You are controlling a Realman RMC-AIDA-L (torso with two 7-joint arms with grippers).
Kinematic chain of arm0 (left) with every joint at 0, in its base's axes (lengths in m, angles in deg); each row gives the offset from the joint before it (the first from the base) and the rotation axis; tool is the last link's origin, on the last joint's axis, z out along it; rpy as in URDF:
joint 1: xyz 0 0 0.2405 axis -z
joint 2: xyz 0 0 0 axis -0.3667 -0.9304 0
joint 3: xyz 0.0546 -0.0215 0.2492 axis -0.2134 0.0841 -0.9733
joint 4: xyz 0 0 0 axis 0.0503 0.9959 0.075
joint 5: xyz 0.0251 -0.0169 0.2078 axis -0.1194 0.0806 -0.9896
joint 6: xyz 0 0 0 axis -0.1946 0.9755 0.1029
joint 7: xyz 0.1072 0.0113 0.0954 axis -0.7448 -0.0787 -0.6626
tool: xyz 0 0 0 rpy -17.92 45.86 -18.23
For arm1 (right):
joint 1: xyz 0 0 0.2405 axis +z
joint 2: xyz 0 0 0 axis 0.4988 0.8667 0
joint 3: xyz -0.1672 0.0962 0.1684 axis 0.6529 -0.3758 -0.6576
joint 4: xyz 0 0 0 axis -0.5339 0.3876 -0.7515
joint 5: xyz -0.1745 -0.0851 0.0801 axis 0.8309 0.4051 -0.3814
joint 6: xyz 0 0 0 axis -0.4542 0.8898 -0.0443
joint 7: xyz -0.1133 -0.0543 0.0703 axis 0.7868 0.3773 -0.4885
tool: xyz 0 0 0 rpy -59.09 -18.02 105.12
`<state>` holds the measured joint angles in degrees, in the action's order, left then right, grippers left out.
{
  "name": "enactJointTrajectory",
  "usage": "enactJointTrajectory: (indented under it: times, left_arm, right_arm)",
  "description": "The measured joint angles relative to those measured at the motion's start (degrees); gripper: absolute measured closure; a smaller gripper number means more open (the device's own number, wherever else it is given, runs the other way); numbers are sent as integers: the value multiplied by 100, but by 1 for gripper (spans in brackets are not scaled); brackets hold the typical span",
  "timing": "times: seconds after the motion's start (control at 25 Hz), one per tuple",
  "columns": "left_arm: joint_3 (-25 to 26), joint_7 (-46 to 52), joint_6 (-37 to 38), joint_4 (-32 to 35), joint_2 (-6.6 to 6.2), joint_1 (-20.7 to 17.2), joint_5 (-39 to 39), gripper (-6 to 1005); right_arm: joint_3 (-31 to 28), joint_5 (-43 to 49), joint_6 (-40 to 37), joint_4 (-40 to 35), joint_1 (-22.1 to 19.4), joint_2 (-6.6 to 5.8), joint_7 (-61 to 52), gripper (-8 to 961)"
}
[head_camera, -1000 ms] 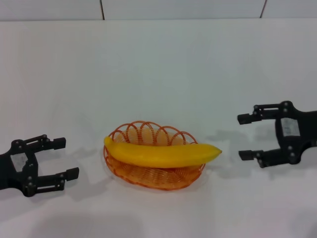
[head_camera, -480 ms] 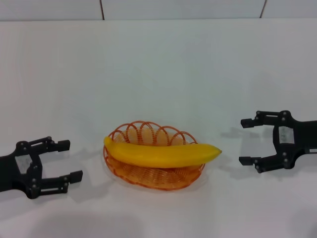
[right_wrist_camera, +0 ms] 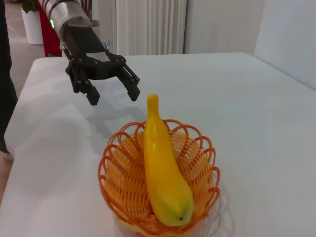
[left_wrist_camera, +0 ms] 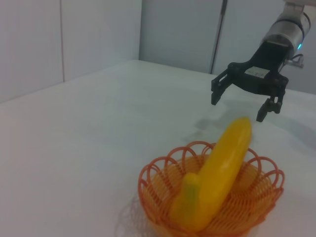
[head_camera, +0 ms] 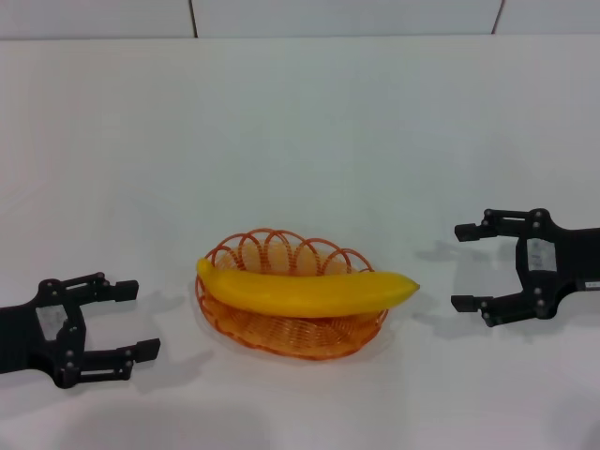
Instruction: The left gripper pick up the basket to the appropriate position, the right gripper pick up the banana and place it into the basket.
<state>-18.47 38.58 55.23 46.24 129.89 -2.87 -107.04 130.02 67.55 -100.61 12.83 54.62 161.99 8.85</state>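
Note:
The orange wire basket (head_camera: pixel 281 330) stands on the white table, front middle. The yellow banana (head_camera: pixel 305 291) lies lengthwise across it, its ends reaching past the rim. My left gripper (head_camera: pixel 131 317) is open and empty, left of the basket and apart from it. My right gripper (head_camera: pixel 466 266) is open and empty, right of the banana's tip with a gap between. In the left wrist view the basket (left_wrist_camera: pixel 163 180) and banana (left_wrist_camera: pixel 217 173) are close, and the right gripper (left_wrist_camera: pixel 242 104) hangs beyond. In the right wrist view the basket (right_wrist_camera: pixel 116 182) holds the banana (right_wrist_camera: pixel 160 163), with the left gripper (right_wrist_camera: pixel 112 95) behind.
The white table (head_camera: pixel 300 141) stretches bare to a tiled wall at the back. In the right wrist view a curtain (right_wrist_camera: pixel 150 24) and a dark shape (right_wrist_camera: pixel 6 74) at the table's left side stand beyond the table edge.
My left gripper has drifted a little right and down toward the front. My right gripper dropped slightly between the first two frames, then stayed. Basket and banana have not moved.

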Motion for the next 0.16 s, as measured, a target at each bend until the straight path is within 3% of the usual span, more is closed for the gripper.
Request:
enactJointTrajectory:
  times: [0.16]
  left_arm:
    - [9, 0, 0, 0, 0, 1, 6, 170]
  right_arm:
    - [-1, -2, 0, 3, 6, 0, 0, 61]
